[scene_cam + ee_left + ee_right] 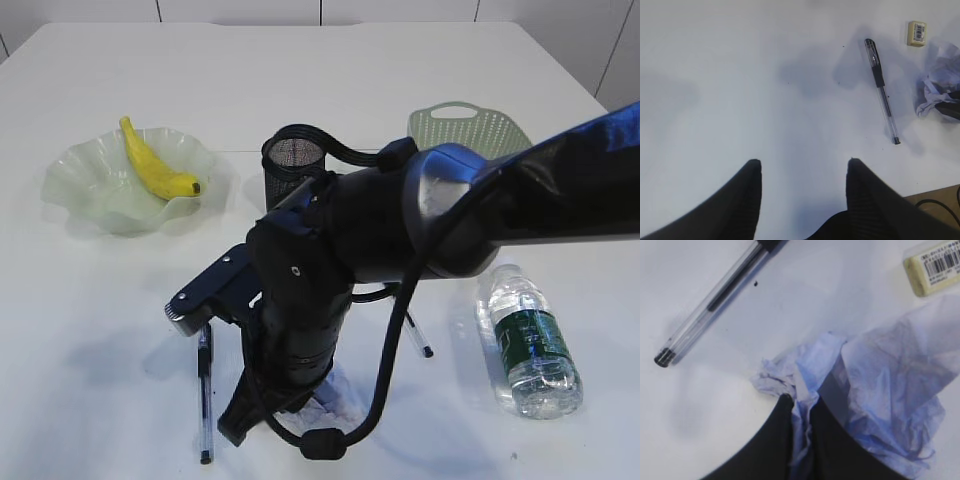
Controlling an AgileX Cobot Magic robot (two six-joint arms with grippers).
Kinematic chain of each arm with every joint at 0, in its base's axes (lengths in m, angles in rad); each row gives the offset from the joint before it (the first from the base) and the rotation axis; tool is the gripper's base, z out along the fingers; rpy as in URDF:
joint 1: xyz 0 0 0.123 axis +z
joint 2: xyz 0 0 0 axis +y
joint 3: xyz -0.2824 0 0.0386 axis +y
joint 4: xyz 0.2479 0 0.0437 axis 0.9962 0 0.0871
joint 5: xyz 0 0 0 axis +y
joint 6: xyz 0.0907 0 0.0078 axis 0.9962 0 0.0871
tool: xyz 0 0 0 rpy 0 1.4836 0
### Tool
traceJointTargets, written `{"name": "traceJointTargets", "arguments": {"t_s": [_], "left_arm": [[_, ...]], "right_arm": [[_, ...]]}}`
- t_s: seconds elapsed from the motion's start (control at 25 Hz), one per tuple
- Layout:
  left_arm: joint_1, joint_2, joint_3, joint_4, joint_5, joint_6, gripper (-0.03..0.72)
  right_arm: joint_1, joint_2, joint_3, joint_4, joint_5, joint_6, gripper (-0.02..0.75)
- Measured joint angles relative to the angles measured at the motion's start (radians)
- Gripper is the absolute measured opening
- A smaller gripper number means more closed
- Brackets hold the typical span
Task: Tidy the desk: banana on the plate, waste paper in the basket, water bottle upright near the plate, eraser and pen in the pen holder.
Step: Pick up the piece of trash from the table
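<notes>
The banana (pixel 155 165) lies on the green ruffled plate (pixel 80 185) at the back left. At the desk's front, my right gripper (pixel 800 405) is shut on a fold of the crumpled waste paper (pixel 890 390), which also shows under the arm (pixel 335 400). Just beyond the paper lie the eraser (pixel 935 270) and a clear pen (pixel 715 295). My left gripper (pixel 804 162) hangs open over bare desk, short of the pen (pixel 881 90), the eraser (pixel 917 33) and the waste paper (pixel 940 85). On its side at the right lies the water bottle (pixel 530 345). The pen holder (pixel 293 160) and basket (pixel 470 128) stand at the back.
The right arm (pixel 450 215) reaches across the middle from the right and hides much of the desk's front. One pen (pixel 205 400) lies left of it, and a second pen (pixel 418 338) pokes out on its right. The desk's edge (pixel 935 197) shows beside my left gripper.
</notes>
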Motion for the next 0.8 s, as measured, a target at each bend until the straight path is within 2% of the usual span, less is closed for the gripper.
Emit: {"name": "traceJointTargets", "arguments": {"t_s": [0.4, 0.8], "left_arm": [[0.000, 0.000, 0.000, 0.000, 0.000, 0.000, 0.380], [0.000, 0.000, 0.000, 0.002, -0.004, 0.000, 0.380]], "right_arm": [[0.000, -0.024, 0.000, 0.000, 0.100, 0.010, 0.052], [-0.002, -0.244, 0.000, 0.000, 0.132, 0.018, 0.052]]}}
